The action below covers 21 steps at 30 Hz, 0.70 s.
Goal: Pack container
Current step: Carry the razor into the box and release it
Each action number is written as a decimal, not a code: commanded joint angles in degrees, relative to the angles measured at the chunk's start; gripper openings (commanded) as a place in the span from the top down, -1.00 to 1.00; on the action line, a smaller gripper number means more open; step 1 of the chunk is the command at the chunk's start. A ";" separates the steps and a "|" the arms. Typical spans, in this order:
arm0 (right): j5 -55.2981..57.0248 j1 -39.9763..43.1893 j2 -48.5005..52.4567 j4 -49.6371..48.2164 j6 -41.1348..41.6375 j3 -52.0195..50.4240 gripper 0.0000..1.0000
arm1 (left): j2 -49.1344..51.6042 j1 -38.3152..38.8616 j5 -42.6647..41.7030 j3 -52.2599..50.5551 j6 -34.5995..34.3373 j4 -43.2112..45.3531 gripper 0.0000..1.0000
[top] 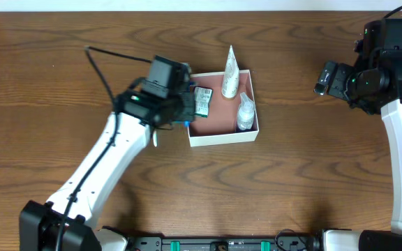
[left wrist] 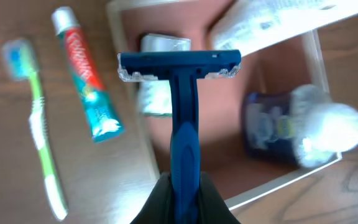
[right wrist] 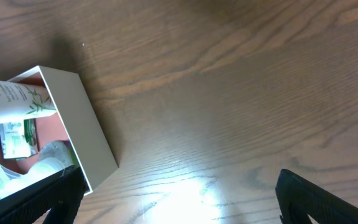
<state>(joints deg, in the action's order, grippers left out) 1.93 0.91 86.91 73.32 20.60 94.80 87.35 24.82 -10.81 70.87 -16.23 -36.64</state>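
The container (top: 222, 137) is a shallow white box with a reddish-brown floor at the table's middle. It holds a white tube (top: 229, 73), a clear bottle (top: 245, 113) and a green-and-white packet (top: 202, 102). My left gripper (top: 187, 113) hovers over the box's left wall (left wrist: 134, 118). In the left wrist view this gripper (left wrist: 184, 194) is shut on the handle of a blue razor (left wrist: 183, 106), whose head points out over the box's floor. My right gripper (top: 324, 78) hangs open at the far right, away from the box, with nothing between its fingers (right wrist: 316, 199).
A green toothbrush (left wrist: 39, 124) and a red-and-teal toothpaste tube (left wrist: 86, 81) lie on the wood just left of the box, under my left arm. The right wrist view shows the box's outer wall (right wrist: 79, 121) at its left and bare wooden table (right wrist: 229, 93) elsewhere.
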 commanded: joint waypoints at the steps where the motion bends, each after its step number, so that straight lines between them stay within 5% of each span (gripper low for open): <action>1: -0.04 0.22 0.11 -0.02 0.81 0.22 -0.98 | 1.05 2.62 5.79 0.42 -1.68 1.88 0.86; 12: -0.04 0.22 0.11 -0.02 0.81 0.22 -0.98 | 9.79 3.52 3.08 0.39 -5.60 9.31 0.66; 17: -0.04 0.22 0.11 -0.02 0.81 0.22 -0.99 | 9.33 3.48 2.89 0.42 -5.53 9.35 0.18; 21: -0.04 0.22 0.11 -0.02 0.81 0.22 -0.98 | 7.98 3.17 2.89 0.42 -5.53 9.20 0.05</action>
<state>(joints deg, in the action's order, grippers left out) 1.93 0.91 86.91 73.32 20.58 94.80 97.47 28.34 -7.53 70.85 -21.69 -27.27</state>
